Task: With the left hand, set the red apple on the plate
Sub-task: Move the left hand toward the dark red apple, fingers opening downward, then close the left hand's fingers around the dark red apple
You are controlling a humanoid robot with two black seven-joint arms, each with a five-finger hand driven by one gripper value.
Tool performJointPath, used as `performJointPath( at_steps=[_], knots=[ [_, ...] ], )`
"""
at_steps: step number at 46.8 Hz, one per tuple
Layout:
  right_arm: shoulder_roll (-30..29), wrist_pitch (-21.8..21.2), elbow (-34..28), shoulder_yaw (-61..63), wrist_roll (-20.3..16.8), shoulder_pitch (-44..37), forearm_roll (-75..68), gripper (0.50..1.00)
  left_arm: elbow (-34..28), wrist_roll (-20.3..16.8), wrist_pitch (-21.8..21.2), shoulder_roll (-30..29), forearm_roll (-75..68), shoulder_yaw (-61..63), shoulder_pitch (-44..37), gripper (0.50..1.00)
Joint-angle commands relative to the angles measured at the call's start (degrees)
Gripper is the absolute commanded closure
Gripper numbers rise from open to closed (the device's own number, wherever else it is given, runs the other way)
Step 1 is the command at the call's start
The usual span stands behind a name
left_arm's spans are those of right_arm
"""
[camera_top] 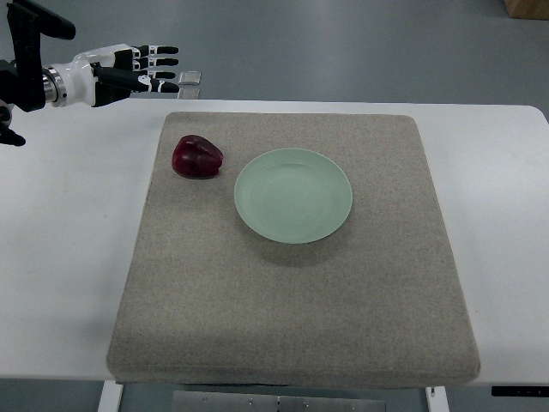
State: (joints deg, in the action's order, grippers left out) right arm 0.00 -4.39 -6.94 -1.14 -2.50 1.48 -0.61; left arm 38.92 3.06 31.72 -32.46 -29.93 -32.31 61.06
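A dark red apple [196, 157] lies on the grey mat [292, 300], just left of a pale green plate [293, 195] and apart from it. The plate holds nothing. My left hand [146, 69] comes in from the upper left, white and black, with its fingers stretched out and spread. It holds nothing and hovers near the table's far edge, up and left of the apple. The right hand does not show.
The mat lies on a white table [69, 257]. A small grey object [189, 80] sits at the table's far edge beside the left fingertips. Grey floor lies beyond the table.
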Motion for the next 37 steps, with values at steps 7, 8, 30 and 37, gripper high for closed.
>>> performJointPath(
  at_steps=[7, 8, 30, 37],
  knots=[
    [0.0, 0.0, 0.0, 0.0, -0.05, 0.01, 0.0, 0.572, 6.16, -9.03, 0.0, -4.01, -22.35, 0.67, 0.91, 0.504],
    [0.0, 0.0, 0.0, 0.0, -0.05, 0.01, 0.0, 0.572, 7.3, -9.56, -0.08, -4.71, -24.28, 0.76, 0.91, 0.504],
    [0.0, 0.0, 0.0, 0.0, -0.05, 0.01, 0.0, 0.57, 17.5, -16.95, -2.8, -6.04, -49.6, 5.5, -0.85, 0.504],
    [0.0, 0.0, 0.0, 0.0, 0.04, 0.01, 0.0, 0.572, 17.42, -17.21, -8.6, -5.24, -53.04, 8.14, -1.11, 0.504]
  ],
)
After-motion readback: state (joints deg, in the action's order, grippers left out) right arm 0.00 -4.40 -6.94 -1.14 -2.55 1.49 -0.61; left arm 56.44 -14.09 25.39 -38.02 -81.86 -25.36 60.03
